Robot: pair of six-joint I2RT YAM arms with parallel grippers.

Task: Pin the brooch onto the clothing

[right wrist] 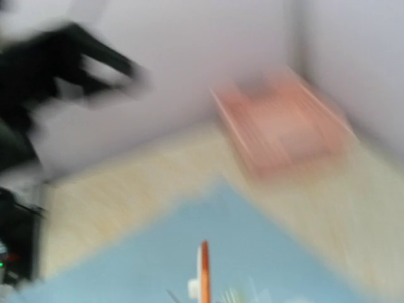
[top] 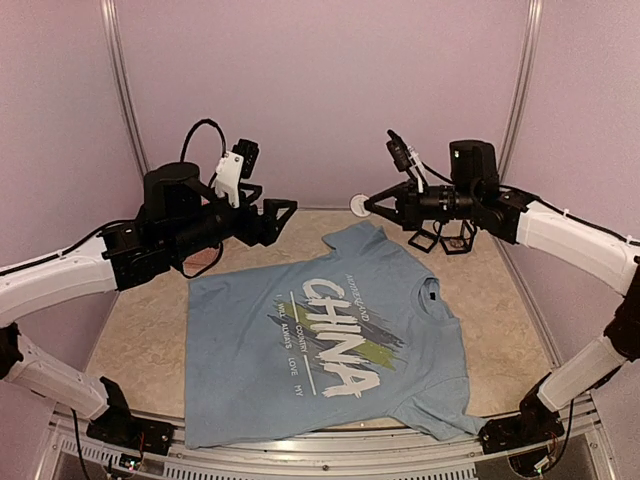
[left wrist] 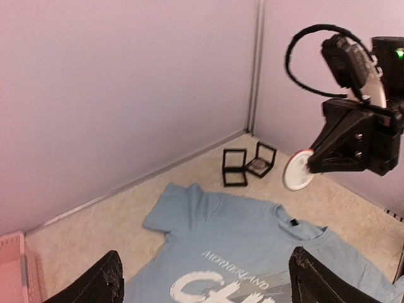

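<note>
The light blue T-shirt [top: 330,345] with white "CHINA" lettering lies flat on the table, collar toward the right; it also shows in the left wrist view [left wrist: 240,233] and, blurred, in the right wrist view [right wrist: 189,252]. My right gripper [top: 368,206] is shut on the brooch [top: 357,205], a round white disc with an orange rim, held in the air above the shirt's far sleeve. The left wrist view shows the brooch [left wrist: 297,171] in that gripper [left wrist: 310,165]; the right wrist view shows it edge-on [right wrist: 203,274]. My left gripper [top: 278,215] is open and empty, raised above the shirt's far left side.
Two small black open-frame boxes [top: 447,238] stand near the back right corner, behind the shirt [left wrist: 247,165]. A pink tray [right wrist: 284,123] sits at the back left of the table, its edge visible in the left wrist view [left wrist: 12,268]. Lilac walls enclose the table.
</note>
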